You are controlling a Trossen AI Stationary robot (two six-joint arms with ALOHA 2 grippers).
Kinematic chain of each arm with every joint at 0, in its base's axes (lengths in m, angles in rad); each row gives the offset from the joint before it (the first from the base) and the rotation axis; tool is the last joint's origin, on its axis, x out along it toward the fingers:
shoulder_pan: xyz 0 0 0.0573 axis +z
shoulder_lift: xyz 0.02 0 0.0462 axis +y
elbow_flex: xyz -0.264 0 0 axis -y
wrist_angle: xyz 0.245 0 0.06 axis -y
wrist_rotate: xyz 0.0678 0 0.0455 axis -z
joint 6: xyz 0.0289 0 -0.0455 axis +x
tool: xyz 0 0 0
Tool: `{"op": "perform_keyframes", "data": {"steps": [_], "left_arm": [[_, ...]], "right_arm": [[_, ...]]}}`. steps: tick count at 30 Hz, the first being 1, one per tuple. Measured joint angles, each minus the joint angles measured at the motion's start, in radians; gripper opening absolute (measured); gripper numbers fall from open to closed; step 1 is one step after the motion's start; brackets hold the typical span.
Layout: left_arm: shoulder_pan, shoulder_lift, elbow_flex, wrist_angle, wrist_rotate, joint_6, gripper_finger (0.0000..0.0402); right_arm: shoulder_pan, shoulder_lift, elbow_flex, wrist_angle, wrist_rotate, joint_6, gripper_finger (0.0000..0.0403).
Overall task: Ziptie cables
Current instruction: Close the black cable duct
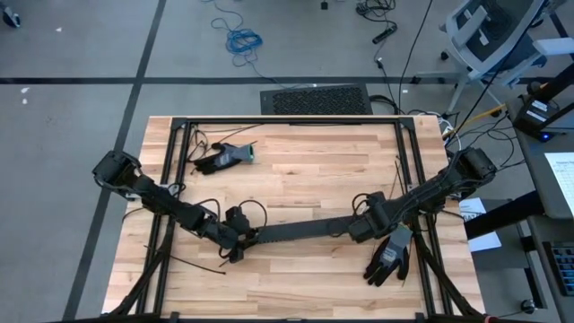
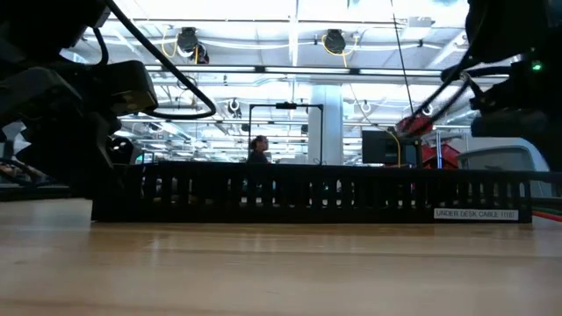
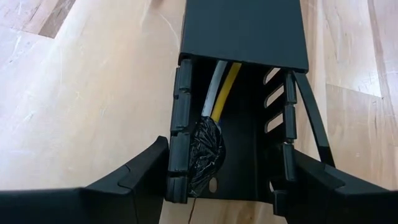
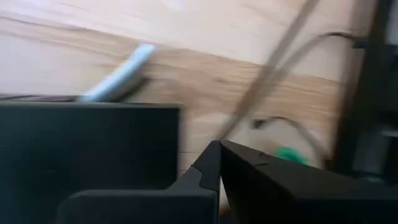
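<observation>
On the wooden table (image 1: 314,184), a long black slotted cable duct (image 1: 300,231) lay across the middle between the two arms. The left gripper (image 3: 230,186) stood at the duct's left end, its two dark fingers (image 3: 134,180) spread wide and set against the outer walls of the channel, one on each side. Inside that open end lay the cables (image 3: 219,87), a white and a yellow wire running back under the duct's lid, with a lump of black tape (image 3: 205,152) wrapped at their near end. The right gripper (image 4: 219,155) was at the duct's right end, its fingers fully closed with nothing seen between them, beside the dark duct cover (image 4: 87,149). A thin black zip tie (image 1: 193,265) lay loose on the boards near the left arm. One black glove (image 1: 224,157) rested toward the far side of the table, another (image 1: 388,256) near the right arm. Beyond the table, a person (image 2: 257,149) stood in the room.
</observation>
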Motion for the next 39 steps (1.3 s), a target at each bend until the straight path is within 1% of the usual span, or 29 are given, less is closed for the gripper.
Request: {"op": "perform_keyframes", "data": {"steps": [3,5,7,9,14,20,23,26,30,39], "left_arm": [[0.000,0.000,0.000,0.000,0.001,-0.002,0.0246],[0.000,-0.001,-0.001,0.000,0.003,-0.001,0.0246],[-0.001,-0.002,-0.002,-0.006,0.008,0.000,0.0246],[-0.002,-0.002,-0.002,-0.009,0.009,0.002,0.0246],[-0.001,-0.002,-0.002,-0.003,0.011,-0.001,0.0246],[-0.001,-0.001,-0.002,-0.002,0.012,-0.001,0.0246],[-0.001,-0.001,-0.002,-0.002,0.012,-0.001,0.0246],[-0.001,-0.001,-0.002,-0.002,0.012,-0.001,0.0246],[-0.001,-0.001,-0.002,-0.004,0.011,0.008,0.0246],[-0.002,-0.001,-0.002,-0.008,0.009,0.037,0.0246]], "right_arm": [[0.000,0.000,-0.003,0.079,0.048,0.005,0.0000],[0.000,-0.002,-0.003,0.165,0.077,-0.022,0.0000],[-0.001,-0.003,-0.002,0.230,0.088,-0.031,0.0000],[-0.001,-0.003,-0.004,0.252,0.091,-0.031,0.0000],[0.007,-0.002,0.000,0.205,0.084,-0.033,0.0000],[0.013,-0.024,-0.001,0.128,0.044,-0.032,0.0000],[0.010,-0.024,-0.001,0.120,0.051,0.018,0.0000],[0.011,-0.024,-0.001,0.173,0.092,0.053,0.0000],[-0.004,-0.021,-0.004,0.239,0.084,0.024,0.0000],[-0.012,-0.022,-0.006,0.276,0.147,0.100,0.0000]]}}
